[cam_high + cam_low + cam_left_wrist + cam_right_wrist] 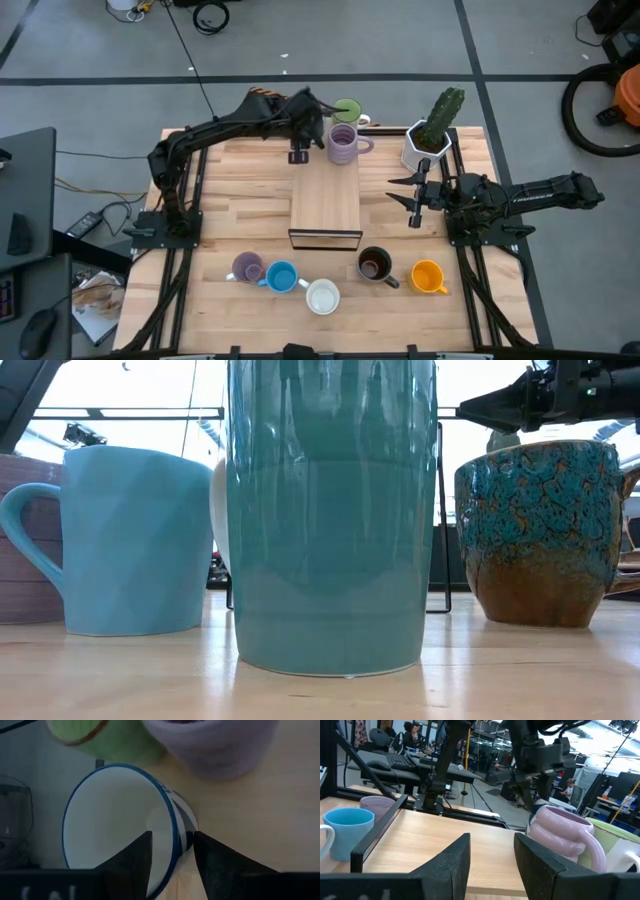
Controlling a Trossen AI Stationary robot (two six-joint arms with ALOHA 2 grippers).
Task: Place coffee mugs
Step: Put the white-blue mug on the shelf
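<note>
**Operator:** Wood riser first. What's on it?

**Arm:** On the wooden riser (325,205) at the centre of the tabletop (230,215), one lilac mug (343,145) stands at its 12 o'clock end. The green mug (347,108) is just beyond it, toward 12. I can't tell whether the green one sits on the riser or behind it.

**Operator:** And your left jaws?

**Arm:** My left jaws are at 12 o'clock, just at 9 of the lilac mug. They are clenched on the blue-rimmed white mug (115,820), one finger (135,865) inside the rim and one outside. The mug is tilted in my grip, close beside the other two.

**Operator:** The right side?

**Arm:** My right jaws hang released at 3 o'clock, near the cactus pot (428,140), holding nothing.

**Operator:** So how far along are you?

**Arm:** Under halfway, I'd judge. Two mugs look placed and a third is in hand. Five wait along the 6 o'clock edge: the second lilac mug (247,267), blue mug (281,277), teal mug (322,297), dark brown mug (374,265) and orange mug (427,276).
</note>
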